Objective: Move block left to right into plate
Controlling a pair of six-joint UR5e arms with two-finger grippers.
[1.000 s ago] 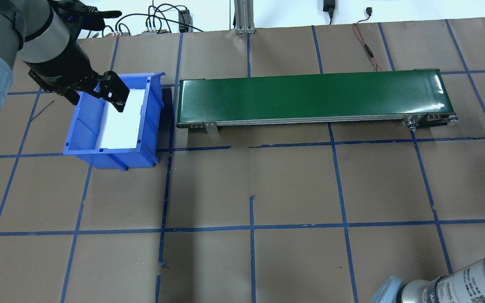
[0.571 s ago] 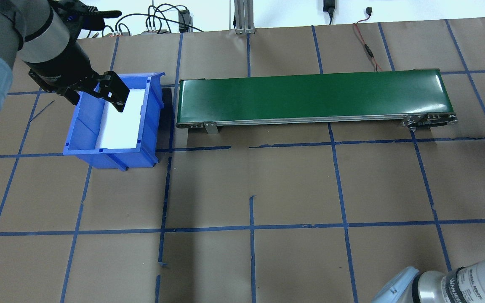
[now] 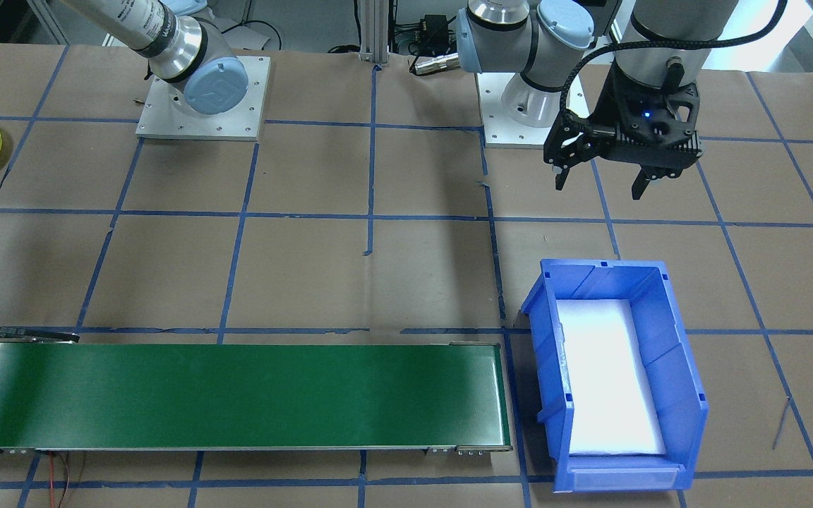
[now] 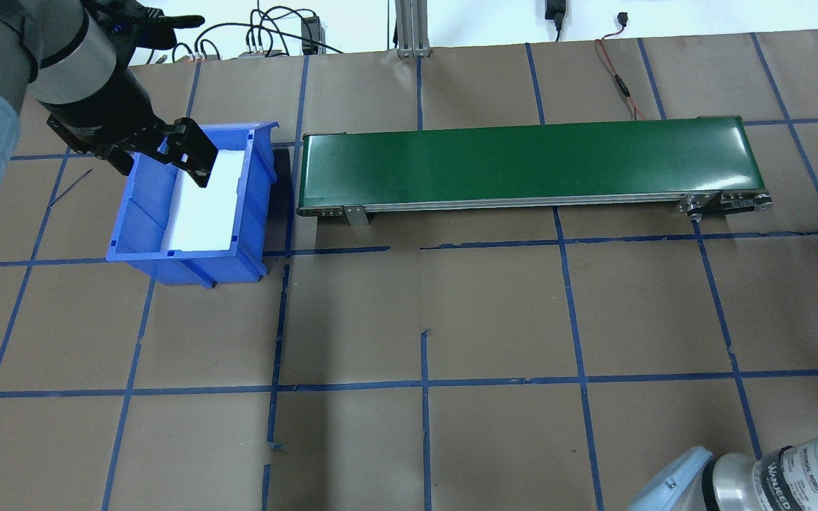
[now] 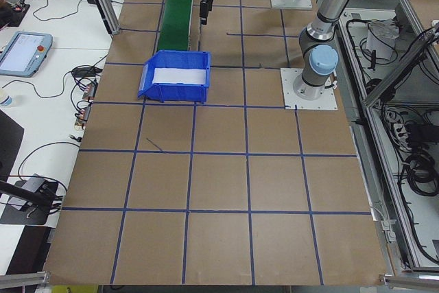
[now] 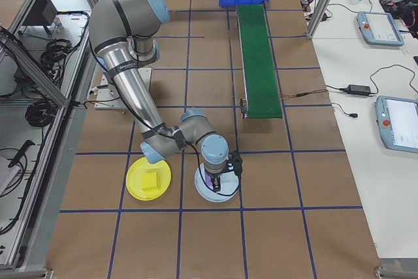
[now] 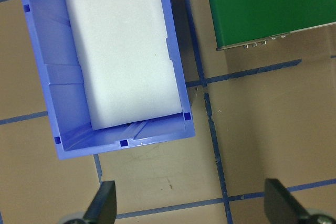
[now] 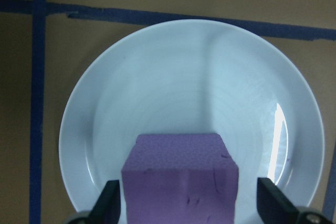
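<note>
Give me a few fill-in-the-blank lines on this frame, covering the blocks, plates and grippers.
1. The pale blue plate holds a ____ block.
2. The right gripper straddles that block with its jaws ____.
3. The small block on the yellow plate is ____ in colour.
4. The left gripper hangs open near the ____ bin.

Missing words: purple; open; yellow; blue.

The overhead camera is looking forward and down; the front camera is facing it steeply. Both are sharing the belt point(image 4: 522, 160) and bin point(image 3: 615, 374). Side cameras are looking along the table point(image 5: 219, 190). Wrist cameras are looking straight down, close.
</note>
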